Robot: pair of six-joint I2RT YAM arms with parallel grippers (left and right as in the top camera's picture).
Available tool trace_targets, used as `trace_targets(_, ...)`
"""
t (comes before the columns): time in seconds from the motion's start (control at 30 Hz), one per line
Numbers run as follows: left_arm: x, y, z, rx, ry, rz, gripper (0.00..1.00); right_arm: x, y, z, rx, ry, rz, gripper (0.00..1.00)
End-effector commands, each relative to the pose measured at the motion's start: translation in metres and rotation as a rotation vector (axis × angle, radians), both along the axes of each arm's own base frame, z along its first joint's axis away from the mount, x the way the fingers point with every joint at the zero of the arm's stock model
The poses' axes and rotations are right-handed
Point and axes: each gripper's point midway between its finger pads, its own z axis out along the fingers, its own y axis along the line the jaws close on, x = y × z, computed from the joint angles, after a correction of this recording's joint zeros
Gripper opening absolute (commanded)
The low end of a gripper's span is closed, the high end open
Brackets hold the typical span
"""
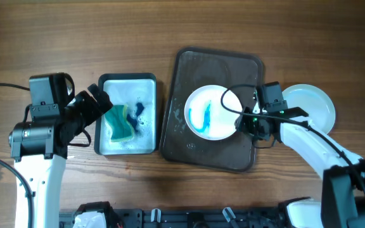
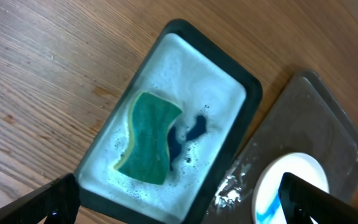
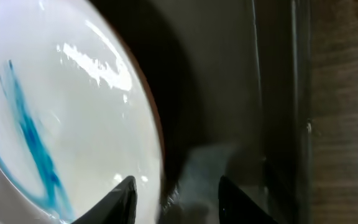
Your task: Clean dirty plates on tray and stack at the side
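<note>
Straddles dirty plate's (image 1: pixel 211 113) rim on tray (image 1: pixel 189 63), right claw (image 3: pixel 176 193) half-open, gripping nothing; left claw (image 2: pixel 179 202) wide, empty, over sponge (image 2: pixel 148 140), likely for scrubbing.

Overhead, the right arm (image 1: pixel 296 130) is covering the right rim of the smeared plate (image 1: pixel 204 114) and part of the tray (image 1: pixel 185 73) edge. The white plate (image 1: pixel 312 104) beside the tray is giving no countable stack. The right wrist view is cropping the smeared plate and showing only the tips of the right gripper (image 3: pixel 176 202).

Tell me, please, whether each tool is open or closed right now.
Left tool: open, holding nothing.
Right tool: partly open, the rim of the dirty plate in its gap, not clamped.
</note>
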Motion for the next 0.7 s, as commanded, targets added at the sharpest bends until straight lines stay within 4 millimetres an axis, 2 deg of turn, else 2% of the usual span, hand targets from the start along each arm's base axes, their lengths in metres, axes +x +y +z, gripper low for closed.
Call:
trace_targets(0.0,0.0,-0.03,0.008,-0.152,-0.015,-0.099,1.0,0.021,0.004,0.057,-0.03,-0.183,0.173,0.41)
trace_targets(0.1,-0.01,-0.042,-0.005,-0.167,0.068,-0.133,0.95,0.019,0.006,0.091,-0.029,-0.252,0.217,0.41)
trace_targets(0.2,-0.019,-0.035,-0.035,-0.08,0.19,-0.083,0.93,0.015,0.014,0.117,0.014,-0.336,0.272,0.41)
trace_targets(0.27,-0.026,-0.025,-0.06,-0.02,0.277,-0.002,0.78,0.013,0.014,0.13,0.024,-0.377,0.269,0.42)
trace_targets(0.43,-0.029,-0.031,-0.123,0.009,0.422,-0.008,0.52,0.01,0.014,0.14,0.03,-0.401,0.262,0.42)
trace_targets(0.57,-0.028,-0.032,-0.165,0.015,0.518,-0.011,0.54,0.006,0.015,0.134,0.036,-0.37,0.266,0.42)
trace_targets(0.63,-0.021,-0.033,-0.188,0.017,0.55,-0.011,0.37,0.005,0.014,0.13,0.035,-0.35,0.267,0.41)
trace_targets(0.67,-0.018,-0.033,-0.193,0.018,0.553,-0.011,0.27,0.005,0.014,0.129,0.034,-0.348,0.267,0.41)
